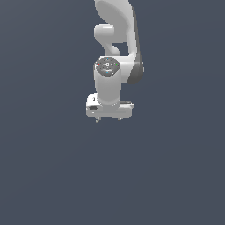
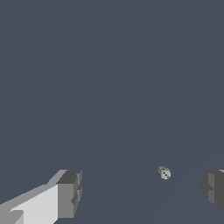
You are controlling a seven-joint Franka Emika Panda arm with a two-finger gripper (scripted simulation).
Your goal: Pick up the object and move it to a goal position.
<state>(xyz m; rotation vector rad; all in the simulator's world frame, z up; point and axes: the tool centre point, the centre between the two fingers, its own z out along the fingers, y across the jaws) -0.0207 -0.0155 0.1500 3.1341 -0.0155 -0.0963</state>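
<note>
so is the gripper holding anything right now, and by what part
Nothing is held. The gripper is open, and the small pale object lies apart from both fingers.

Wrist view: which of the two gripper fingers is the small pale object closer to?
The small pale object lies closer to the dark finger at the frame edge, not the finger with the white body. The gripper stands open.

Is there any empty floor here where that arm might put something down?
Nearly everywhere: the plain dark grey surface is bare around the white robot arm. The only item is a small pale speckled object, seen between the open gripper fingers in the wrist view.
</note>
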